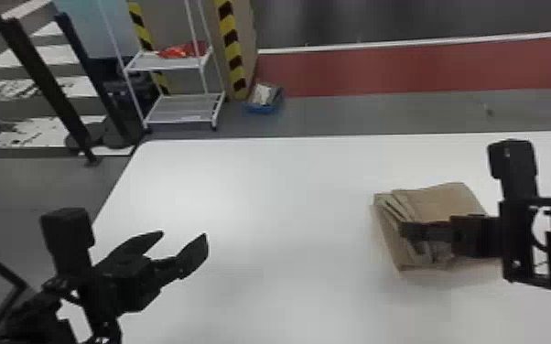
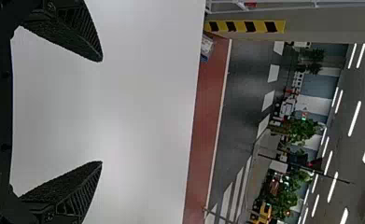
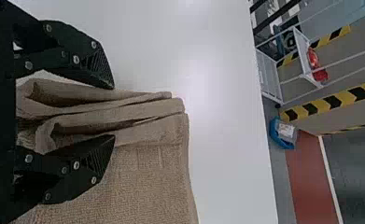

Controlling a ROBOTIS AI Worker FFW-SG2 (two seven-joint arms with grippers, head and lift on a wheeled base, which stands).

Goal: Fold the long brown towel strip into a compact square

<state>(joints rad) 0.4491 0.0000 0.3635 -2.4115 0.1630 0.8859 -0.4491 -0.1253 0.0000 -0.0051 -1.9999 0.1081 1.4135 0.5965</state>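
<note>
Jaws spread wide and empty, the left gripper (image 2: 102,112) hangs over the near left part of the white table (image 1: 265,183), touching nothing. Across on the right, the right gripper (image 3: 113,112) has its fingers partway apart, with the loose folds of the brown towel (image 1: 444,201) between them. Both fingertips look to be against the cloth, one at the outer fold and the other over the broad face of the bundle; how firmly they press, if at all, I cannot tell.

The towel lies on the right side of the table, well apart from the left gripper, and its long strip shape is gone: it is a short, thick, roughly square packet. Several layers are stacked, their folded edges fanned out a little along the side toward the table's middle. Under the right gripper the layers gape and ruffle, and part of that side is hidden by the arm, so I cannot tell how it ends.

By my reading the folding is nearly done. What seems left is to lay those gaping folds down, draw the edges level and let go cleanly. Pulling away with cloth caught on a finger could open the stack again.

Beyond the table's far edge stand a white rack (image 1: 185,108) and, on the floor beside it, a blue box (image 1: 257,110).
</note>
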